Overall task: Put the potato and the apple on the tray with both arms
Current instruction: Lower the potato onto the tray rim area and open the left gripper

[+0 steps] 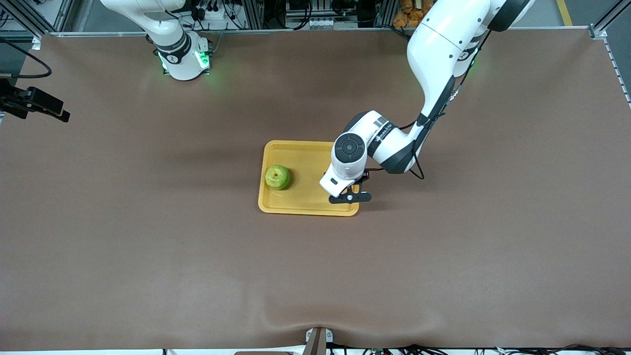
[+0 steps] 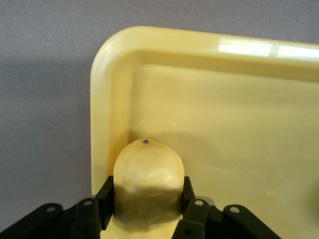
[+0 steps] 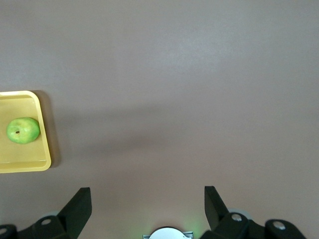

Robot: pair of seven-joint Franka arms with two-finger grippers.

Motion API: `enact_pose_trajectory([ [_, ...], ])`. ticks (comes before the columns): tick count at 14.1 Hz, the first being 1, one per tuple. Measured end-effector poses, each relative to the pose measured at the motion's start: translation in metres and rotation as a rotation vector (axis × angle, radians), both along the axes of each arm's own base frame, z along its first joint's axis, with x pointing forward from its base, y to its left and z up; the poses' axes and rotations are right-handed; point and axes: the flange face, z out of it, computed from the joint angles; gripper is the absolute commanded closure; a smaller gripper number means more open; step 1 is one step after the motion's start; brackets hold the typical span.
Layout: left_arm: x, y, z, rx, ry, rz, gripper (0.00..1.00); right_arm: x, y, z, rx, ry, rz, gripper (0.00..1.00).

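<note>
The yellow tray (image 1: pixel 305 199) lies mid-table. The green apple (image 1: pixel 277 177) sits on it, toward the right arm's end; it also shows in the right wrist view (image 3: pixel 23 130), on the tray (image 3: pixel 30 163). My left gripper (image 1: pixel 351 195) is low over the tray's corner toward the left arm's end, nearer the front camera. In the left wrist view the left gripper (image 2: pixel 146 198) is shut on the potato (image 2: pixel 148 172), which sits at the tray's (image 2: pixel 229 124) inner corner by the rim. My right gripper (image 3: pixel 147 209) is open and empty, held high near its base.
The brown table cloth (image 1: pixel 148 246) spreads all round the tray. My black right gripper (image 1: pixel 32 102) juts over the table edge at the right arm's end. A small bracket (image 1: pixel 318 340) sits at the near edge.
</note>
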Motion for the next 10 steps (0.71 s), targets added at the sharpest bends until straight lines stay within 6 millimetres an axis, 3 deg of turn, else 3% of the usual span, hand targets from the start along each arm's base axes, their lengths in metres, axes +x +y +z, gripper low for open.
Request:
enact_pose_trajectory([
  [7,0.003,-0.001,0.003,0.0,-0.011,-0.003,0.0,0.0,0.003,0.003,-0.001,-0.006,0.006,0.0],
  [10,0.01,-0.002,0.017,-0.013,-0.034,0.003,0.0,0.0,0.003,0.005,-0.001,-0.011,0.005,0.0],
])
